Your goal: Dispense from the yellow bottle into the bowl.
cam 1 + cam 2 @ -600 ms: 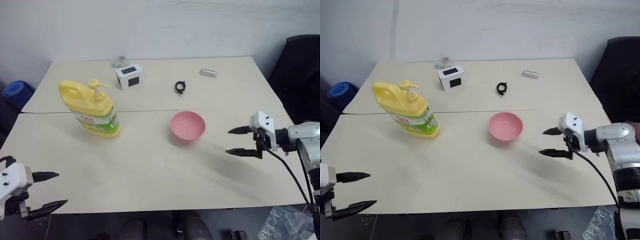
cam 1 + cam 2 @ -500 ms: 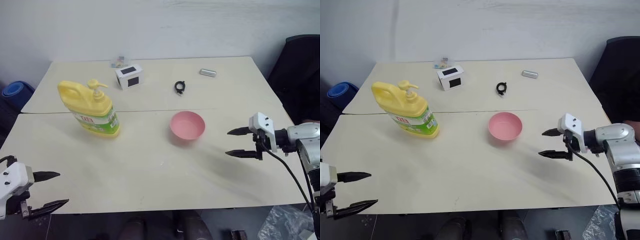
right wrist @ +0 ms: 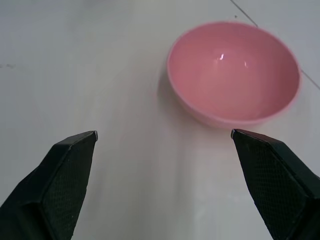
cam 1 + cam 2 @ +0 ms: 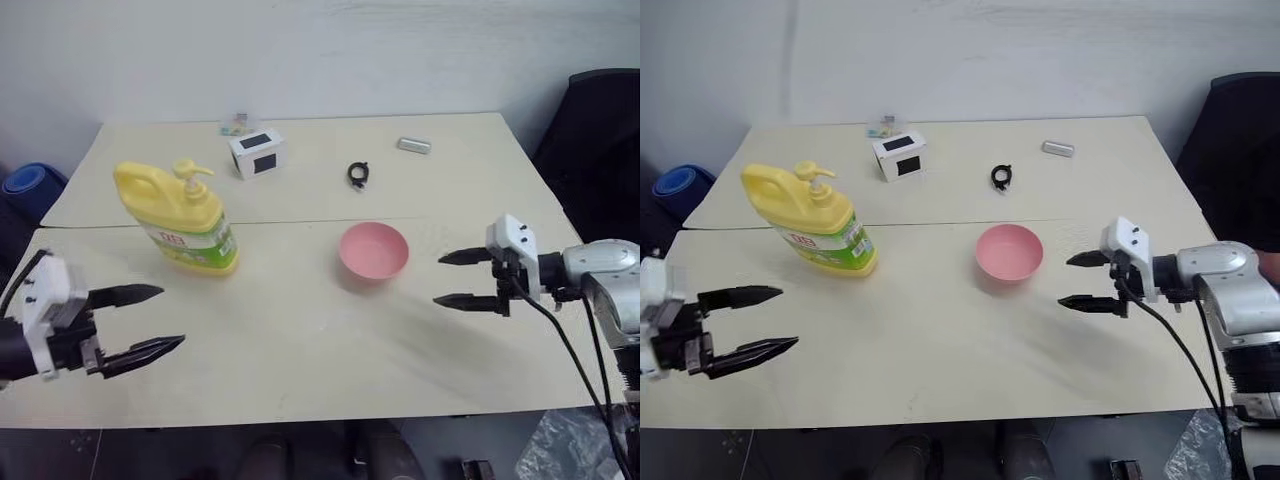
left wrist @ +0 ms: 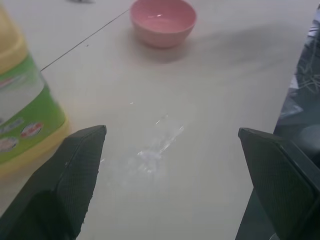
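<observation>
The yellow bottle (image 4: 182,217) is standing upright on the table (image 4: 300,340), over on the robot's left side. The pink bowl (image 4: 374,250) is sitting near the middle, well apart from the bottle. The left gripper (image 4: 153,319) is hanging over the table's near edge, below the bottle, with its fingers spread wide and holding nothing. The right gripper (image 4: 450,279) is pointing at the bowl from just beside it, fingers wide too, touching nothing
</observation>
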You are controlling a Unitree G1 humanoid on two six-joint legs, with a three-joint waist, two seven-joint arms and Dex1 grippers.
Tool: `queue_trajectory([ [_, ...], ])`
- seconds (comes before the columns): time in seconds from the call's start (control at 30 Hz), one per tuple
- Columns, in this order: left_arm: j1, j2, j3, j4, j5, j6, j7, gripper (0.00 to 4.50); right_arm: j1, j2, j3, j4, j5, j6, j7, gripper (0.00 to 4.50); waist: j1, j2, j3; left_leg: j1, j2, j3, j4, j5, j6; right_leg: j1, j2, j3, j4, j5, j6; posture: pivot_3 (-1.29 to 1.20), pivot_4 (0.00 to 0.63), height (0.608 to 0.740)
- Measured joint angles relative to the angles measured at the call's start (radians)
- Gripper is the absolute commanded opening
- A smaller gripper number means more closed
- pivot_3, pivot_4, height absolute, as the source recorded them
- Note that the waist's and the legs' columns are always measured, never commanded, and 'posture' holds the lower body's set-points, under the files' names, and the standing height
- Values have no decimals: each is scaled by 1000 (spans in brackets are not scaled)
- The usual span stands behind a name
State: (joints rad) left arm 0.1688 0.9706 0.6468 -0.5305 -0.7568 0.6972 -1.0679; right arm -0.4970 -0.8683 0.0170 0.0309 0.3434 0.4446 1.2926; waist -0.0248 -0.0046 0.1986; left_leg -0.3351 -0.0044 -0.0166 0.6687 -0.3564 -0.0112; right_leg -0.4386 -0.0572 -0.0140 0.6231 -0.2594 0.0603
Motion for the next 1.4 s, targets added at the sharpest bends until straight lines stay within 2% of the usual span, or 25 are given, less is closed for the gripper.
queue_trajectory([
  [0.2,-245,29,-256,-81,-69,45,38,4500,-42,156,120,-65,-62,50,-150,4480,-2,0,0,-1,-1,1,0,2,-3,-3,1,2,2,0,0,0,150,740],
  [0.37,-354,29,-397,-71,-52,39,49,4500,-49,238,205,-27,-164,17,-258,2883,-3,0,0,-2,-1,2,0,2,-4,-4,1,3,3,0,0,0,150,740],
  [0.9,-379,11,-458,-36,5,-7,53,4500,-94,355,252,128,-288,-35,-390,2883,-3,-1,0,-2,-1,2,0,3,-2,-5,3,4,4,0,0,0,150,740],
  [1.03,-394,9,-459,-18,14,-15,60,4500,-117,374,262,183,-328,-73,-414,1993,-3,-1,0,-2,-1,3,0,3,-2,-5,2,5,4,1,1,0,150,740],
  [1.23,-402,6,-460,-14,14,-15,67,4500,-137,397,268,250,-373,-139,-440,8,-4,-1,0,-2,-1,3,0,3,-2,-5,2,5,4,1,1,0,150,740],
  [1.4,-404,6,-457,-12,14,-16,72,4500,-153,396,267,248,-381,-140,-425,8,-3,-4,-2,-1,0,3,0,3,-2,-5,3,5,4,1,1,0,150,740],
])
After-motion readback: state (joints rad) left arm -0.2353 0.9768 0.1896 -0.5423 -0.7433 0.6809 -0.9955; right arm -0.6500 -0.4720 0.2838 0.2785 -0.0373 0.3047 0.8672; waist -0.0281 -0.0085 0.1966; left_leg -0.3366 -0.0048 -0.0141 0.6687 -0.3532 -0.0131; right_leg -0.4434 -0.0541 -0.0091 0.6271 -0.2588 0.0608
